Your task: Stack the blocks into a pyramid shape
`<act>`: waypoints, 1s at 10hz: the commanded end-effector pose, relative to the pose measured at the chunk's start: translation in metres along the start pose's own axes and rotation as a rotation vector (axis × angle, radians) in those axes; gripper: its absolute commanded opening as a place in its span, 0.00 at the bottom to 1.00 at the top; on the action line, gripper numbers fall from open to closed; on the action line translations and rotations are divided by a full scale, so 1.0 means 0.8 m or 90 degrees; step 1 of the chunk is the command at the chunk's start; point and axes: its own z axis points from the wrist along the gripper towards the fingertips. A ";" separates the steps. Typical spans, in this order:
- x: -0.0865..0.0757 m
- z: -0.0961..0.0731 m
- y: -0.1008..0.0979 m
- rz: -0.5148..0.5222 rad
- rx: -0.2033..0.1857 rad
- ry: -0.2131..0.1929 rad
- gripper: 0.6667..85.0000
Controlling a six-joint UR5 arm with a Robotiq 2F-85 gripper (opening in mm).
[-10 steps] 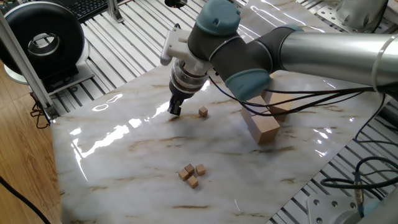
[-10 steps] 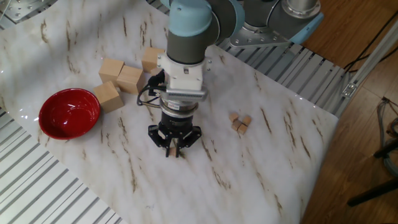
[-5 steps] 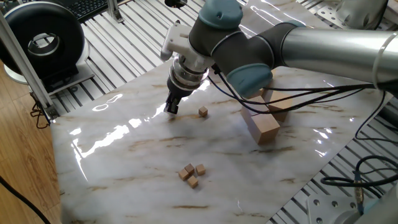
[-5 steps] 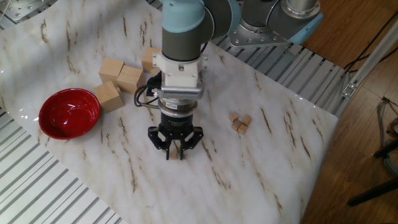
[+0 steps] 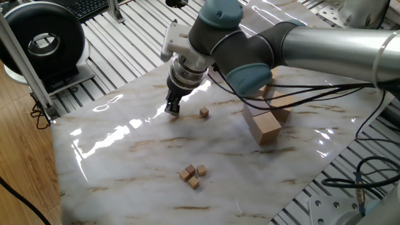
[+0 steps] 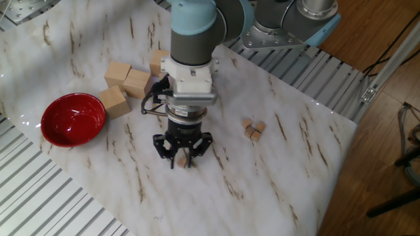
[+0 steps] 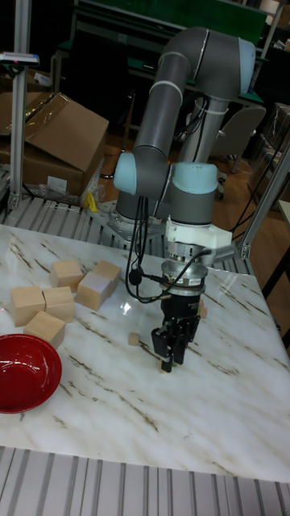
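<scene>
I read the stack as not yet begun. Four of the blocks [image 5: 193, 175] sit in a loose flat cluster on the marble table [image 5: 125, 156], at about 6 o'clock from the gripper [image 5: 172, 110] in one fixed view, well apart from it. A fifth cube [image 5: 204, 112] lies alone just beside the gripper, at its 3 o'clock, and a sixth is between its fingers. No cube rests on another.

The gripper hangs low over the table, fingers well apart; I cannot tell whether they pinch anything. In my judgement all stacking remains: gather the stray cubes, form a base, top it.

The large wooden blocks [image 6: 125, 85] and red bowl [image 6: 73, 119] play no part.
</scene>
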 end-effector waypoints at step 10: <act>-0.002 -0.007 -0.017 0.282 -0.052 0.030 0.46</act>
